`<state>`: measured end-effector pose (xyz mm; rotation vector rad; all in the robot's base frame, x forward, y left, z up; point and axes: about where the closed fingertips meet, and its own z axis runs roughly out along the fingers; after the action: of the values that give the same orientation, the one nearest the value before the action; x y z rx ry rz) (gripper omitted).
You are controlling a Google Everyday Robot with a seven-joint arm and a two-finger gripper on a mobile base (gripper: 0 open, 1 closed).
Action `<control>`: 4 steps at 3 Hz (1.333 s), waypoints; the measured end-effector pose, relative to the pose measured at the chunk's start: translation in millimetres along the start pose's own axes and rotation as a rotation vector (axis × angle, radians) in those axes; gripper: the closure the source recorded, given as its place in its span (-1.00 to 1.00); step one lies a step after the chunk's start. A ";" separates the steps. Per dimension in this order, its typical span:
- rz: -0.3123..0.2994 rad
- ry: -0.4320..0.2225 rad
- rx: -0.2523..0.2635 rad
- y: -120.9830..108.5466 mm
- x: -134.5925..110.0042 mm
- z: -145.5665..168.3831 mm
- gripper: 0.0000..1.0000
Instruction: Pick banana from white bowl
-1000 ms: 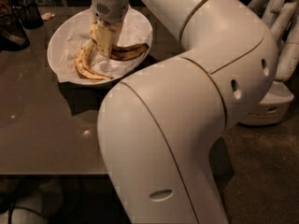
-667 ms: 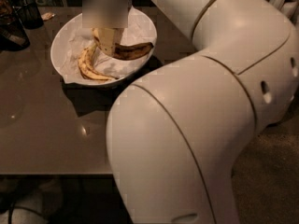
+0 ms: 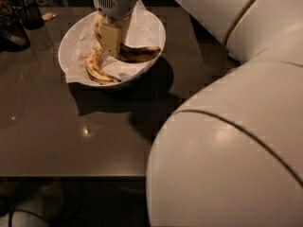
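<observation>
Since the earlier frames the arm's [image 3: 236, 150] bulky pale links have swung toward the right and lower part of the view, uncovering more tabletop beside the white bowl [image 3: 160, 32]. The bowl and its contents have shifted slightly to the right.

The gripper [image 3: 112, 48] hangs straight down into the middle of the bowl, its tip level with the fruit. Whether it has closed on anything cannot be told.

The banana [image 3: 139, 54] lies in the right half of the bowl. It is short and gently curved, mostly brown-black with a thin yellow edge and a dark pointed tip toward the right rim. Its left end is hidden behind the gripper. A longer yellow banana [image 3: 97, 69] curves along the left side, streaked brown.

The bowl is wide, shallow, round and smooth, lined with crumpled white paper [image 3: 142, 25]. The table [image 3: 57, 136] is dark and glossy, showing small light glints and the bowl's shadow. A dark mesh cup [image 3: 31, 11] stands at the far left corner, well apart from the bowl.

Bare tabletop lies between the bowl and the table's front edge. The arm fills the right and lower right.
</observation>
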<state>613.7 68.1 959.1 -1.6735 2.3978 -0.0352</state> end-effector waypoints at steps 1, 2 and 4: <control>0.012 -0.040 0.032 4.8 7.1 -13.2 1.00; 0.023 -0.094 0.080 20.5 21.0 -33.9 1.00; 0.017 -0.097 0.007 41.4 25.0 -52.8 1.00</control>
<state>557.1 53.9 1000.6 -1.6139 2.3376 0.0394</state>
